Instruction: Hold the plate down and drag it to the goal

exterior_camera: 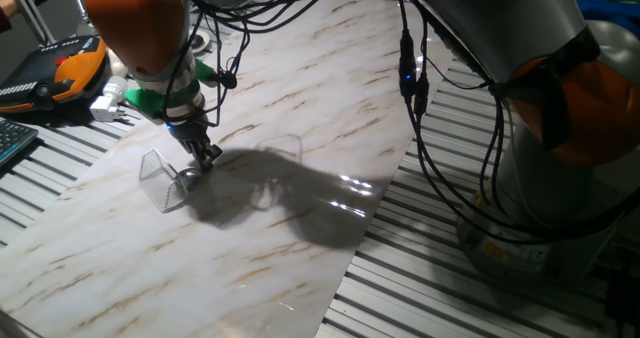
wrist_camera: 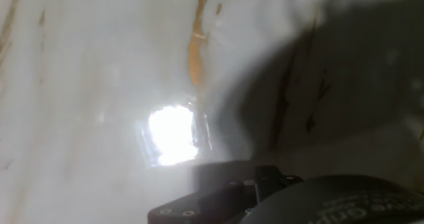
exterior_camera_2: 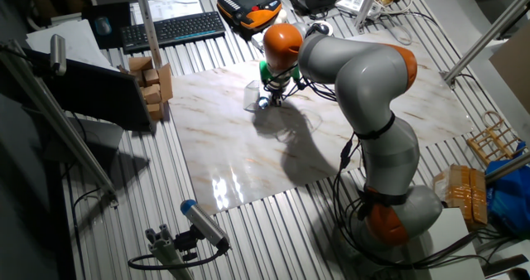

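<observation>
In one fixed view my gripper point(exterior_camera: 206, 158) points down at the marble board, its fingers together and its tip resting on the plate point(exterior_camera: 190, 176), a tiny shiny silver disc. The plate sits right at the open side of the goal point(exterior_camera: 160, 180), a wire-mesh frame just left of it. The other fixed view shows the gripper point(exterior_camera_2: 270, 97) over the plate point(exterior_camera_2: 263, 103) with the goal point(exterior_camera_2: 252, 95) beside it. The hand view is blurred, showing only white glare on the marble and a dark part of the hand at the bottom.
The marble board point(exterior_camera: 300, 258) lies on a slatted metal table. A faint clear outline point(exterior_camera: 281, 146) lies right of the gripper. An orange pendant point(exterior_camera: 70, 68) and a white plug point(exterior_camera: 106, 104) lie off the board's far left. Cardboard boxes point(exterior_camera_2: 154, 81) and a keyboard point(exterior_camera_2: 170, 29) stand beyond it.
</observation>
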Controlling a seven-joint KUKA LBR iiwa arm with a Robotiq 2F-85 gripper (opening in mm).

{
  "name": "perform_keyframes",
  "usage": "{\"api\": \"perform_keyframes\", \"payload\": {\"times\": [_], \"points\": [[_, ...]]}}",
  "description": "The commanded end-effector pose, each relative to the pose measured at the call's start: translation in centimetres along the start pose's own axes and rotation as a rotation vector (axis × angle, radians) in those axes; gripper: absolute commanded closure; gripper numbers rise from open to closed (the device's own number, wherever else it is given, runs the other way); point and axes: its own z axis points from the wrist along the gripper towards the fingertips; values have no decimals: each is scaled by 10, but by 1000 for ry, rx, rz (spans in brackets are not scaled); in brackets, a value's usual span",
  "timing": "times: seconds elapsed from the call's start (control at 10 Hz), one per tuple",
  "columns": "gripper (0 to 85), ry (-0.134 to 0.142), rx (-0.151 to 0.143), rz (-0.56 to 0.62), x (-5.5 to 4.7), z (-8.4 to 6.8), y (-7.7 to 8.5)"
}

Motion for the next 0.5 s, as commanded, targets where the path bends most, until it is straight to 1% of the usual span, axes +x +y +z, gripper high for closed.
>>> {"api": "perform_keyframes", "payload": {"times": [0.0, 0.4], "points": [[850, 2, 1, 2, 2, 1, -1], [850, 5, 1, 12, 9, 1, -2]]}}
